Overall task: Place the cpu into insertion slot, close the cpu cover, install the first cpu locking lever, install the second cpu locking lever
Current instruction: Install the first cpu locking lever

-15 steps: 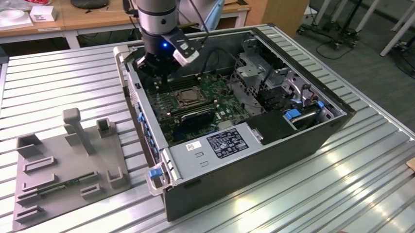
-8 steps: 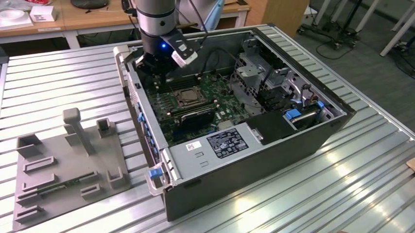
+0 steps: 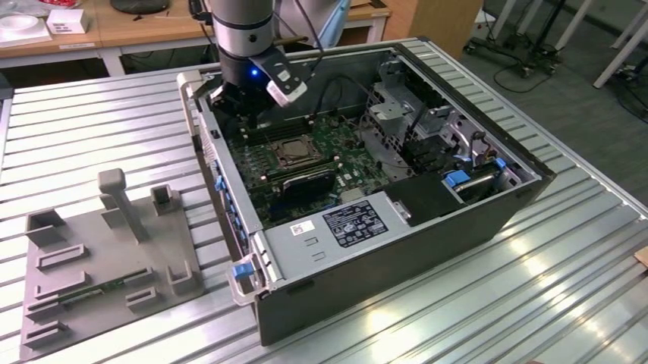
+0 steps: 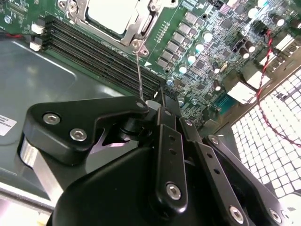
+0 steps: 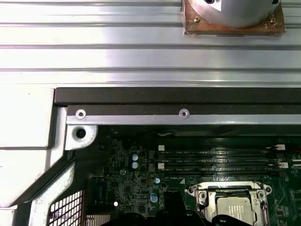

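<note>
Findings: my black metal pincer [image 4: 157,102] was closed above green motherboard [image 4: 197,61]. Pale silvery-beige square cpu [image 5: 233,207] sat in silver-rimmed square insertion slot [image 5: 195,193]. Thin silvery cpu cover [image 4: 141,23] lay down around it. Thin wire locking lever [image 4: 138,70] reached my fingertips; grip unconfirmed.

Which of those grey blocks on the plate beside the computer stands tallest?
The slim post with a blocky top on the grey plate; it rises well above the squat blocks around it.

Lit brightly from overhead. Glares hard on the ribbed table [image 3: 567,303] [image 5: 141,28] in exterior and first wrist views. Falls into shadow inside the computer case [image 3: 426,250].
</note>
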Robot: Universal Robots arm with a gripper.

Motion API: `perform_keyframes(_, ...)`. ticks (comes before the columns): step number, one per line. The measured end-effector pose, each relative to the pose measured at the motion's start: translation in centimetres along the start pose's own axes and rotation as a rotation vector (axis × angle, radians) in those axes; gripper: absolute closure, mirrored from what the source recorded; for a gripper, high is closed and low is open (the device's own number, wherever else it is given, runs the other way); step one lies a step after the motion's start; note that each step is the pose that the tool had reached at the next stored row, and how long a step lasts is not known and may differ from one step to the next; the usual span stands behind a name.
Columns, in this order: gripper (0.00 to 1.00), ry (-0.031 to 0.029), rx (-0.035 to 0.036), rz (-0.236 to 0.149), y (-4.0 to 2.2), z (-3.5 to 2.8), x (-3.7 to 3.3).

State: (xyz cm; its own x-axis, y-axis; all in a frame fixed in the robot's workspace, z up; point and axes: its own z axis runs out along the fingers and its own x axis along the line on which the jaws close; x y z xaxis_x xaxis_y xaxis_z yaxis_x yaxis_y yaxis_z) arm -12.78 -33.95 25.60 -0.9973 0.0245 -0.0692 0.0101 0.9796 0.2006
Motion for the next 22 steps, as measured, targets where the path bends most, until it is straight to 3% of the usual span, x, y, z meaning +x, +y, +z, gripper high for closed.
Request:
perform_keyframes(4, 0.89, 0.0002, -0.0163, 0.001, -0.02, 0.09, 0.03)
perform_keyframes(7, 0.89, 0.0004, -0.0409, 0.003, -0.04, 0.2, 0.04)
perform_keyframes(9, 0.89, 0.0004, -0.0506, 0.004, -0.04, 0.27, 0.05)
perform_keyframes(22, 0.89, 0.0009, -0.0703, 0.005, -0.01, 0.75, 0.08)
